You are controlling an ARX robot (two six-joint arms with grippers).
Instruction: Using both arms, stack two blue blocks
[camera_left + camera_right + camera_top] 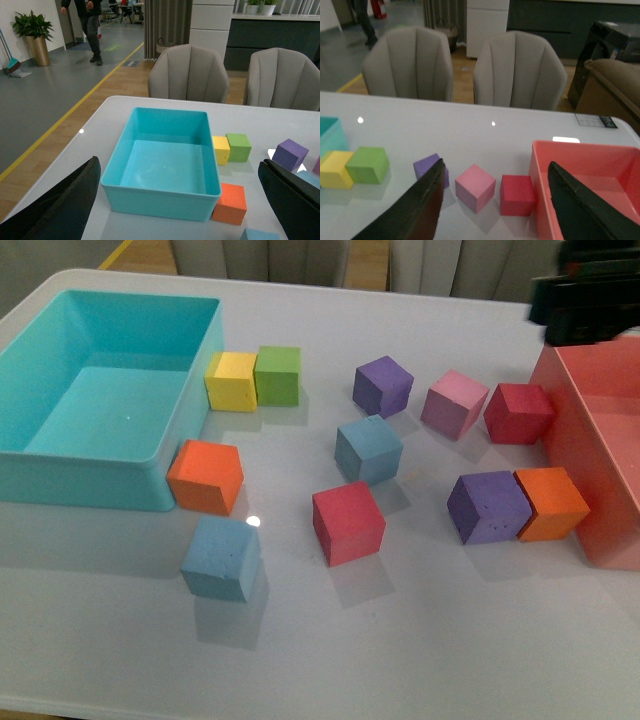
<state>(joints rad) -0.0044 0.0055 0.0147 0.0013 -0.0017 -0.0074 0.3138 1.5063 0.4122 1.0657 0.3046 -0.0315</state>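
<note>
shows a white counter (420, 640) scattered with foam cubes. places one blue block (222, 558) near the front left, just in front of an orange cube (206, 477) that touches the right wall of a turquoise bin (80, 485). places the other blue block (369, 448) mid-counter, well apart from the first, with a red cube (348, 522) just in front and a purple cube (382, 385) just behind. neither stacked, neither gripped.

sets a yellow cube (232, 380) and a green cube (278, 375) touching side by side at the bin's far right corner. further right: a pink cube (454, 403), a second red cube (518, 412), then a second purple cube (487, 506) touching a second orange cube (551, 502), beside a coral-red bin (600, 525) cut off by the right edge.

left tool (178, 165): released, black fingers (75, 200) spread wide above the counter, nothing held. right tool (496, 165): released too, fingers (420, 210) apart, nothing held.

leaves a blurred black shape (590, 300) at the far right of the front view too unclear to identify. crops the near blue block at the edge of the left wrist view. grey chairs (189, 75) beyond the counter.
</note>
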